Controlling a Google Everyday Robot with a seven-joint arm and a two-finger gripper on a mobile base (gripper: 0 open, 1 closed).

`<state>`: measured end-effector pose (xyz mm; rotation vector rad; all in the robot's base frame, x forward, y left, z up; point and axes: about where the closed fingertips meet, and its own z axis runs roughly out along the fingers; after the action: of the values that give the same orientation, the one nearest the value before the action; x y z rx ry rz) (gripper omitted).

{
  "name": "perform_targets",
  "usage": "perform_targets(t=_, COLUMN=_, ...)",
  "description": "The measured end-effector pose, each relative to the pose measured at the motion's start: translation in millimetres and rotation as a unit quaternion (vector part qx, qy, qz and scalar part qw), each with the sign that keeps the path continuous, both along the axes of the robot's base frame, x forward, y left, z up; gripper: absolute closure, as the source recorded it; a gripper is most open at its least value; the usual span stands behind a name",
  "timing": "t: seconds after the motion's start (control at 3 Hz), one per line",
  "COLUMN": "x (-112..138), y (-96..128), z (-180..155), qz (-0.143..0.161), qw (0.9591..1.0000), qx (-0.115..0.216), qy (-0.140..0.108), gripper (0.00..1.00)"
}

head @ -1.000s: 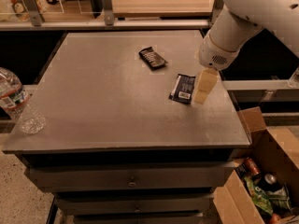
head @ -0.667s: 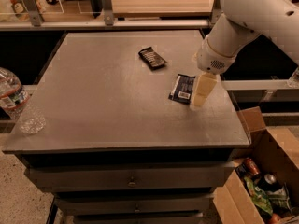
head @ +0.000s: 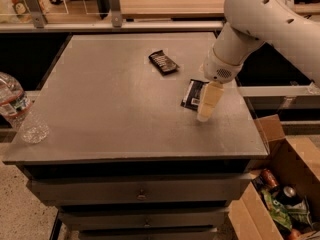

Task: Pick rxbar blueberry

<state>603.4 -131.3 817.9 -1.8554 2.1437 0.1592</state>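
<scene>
**Rxbar (head: 191,94) flat on worktop (head: 120,114), end effector (head: 206,109) at its 3 o'clock edge**

The Rxbar is seen lying flat on the worktop, toward 3 o'clock from the centre. The end effector is held pointing downward over the bar's 3 o'clock edge, with part of the wrapper hidden behind it. Whether the bar is touched cannot be told, but the end effector is wide open. A black wrapper (head: 163,62) is placed at 11 o'clock from the Rxbar, apart from it. A clear bottle (head: 15,104) is found at the worktop's 8 o'clock edge. An open box (head: 295,159) is set below, at 4 o'clock.
</scene>
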Motion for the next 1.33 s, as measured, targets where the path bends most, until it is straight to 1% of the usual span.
perform_targets(t=0.33, x=3, y=3, z=-8, qz=-0.001, qw=0.9998, qx=0.0, qy=0.019, gripper=0.18)
perform_targets(t=0.67, x=5, y=3, z=-14, qz=-0.006, qw=0.9993, qx=0.004, qy=0.038, gripper=0.41)
perform_targets(t=1.33, x=5, y=3, z=3, qz=-0.006, qw=0.9992, qx=0.004, qy=0.038, gripper=0.87)
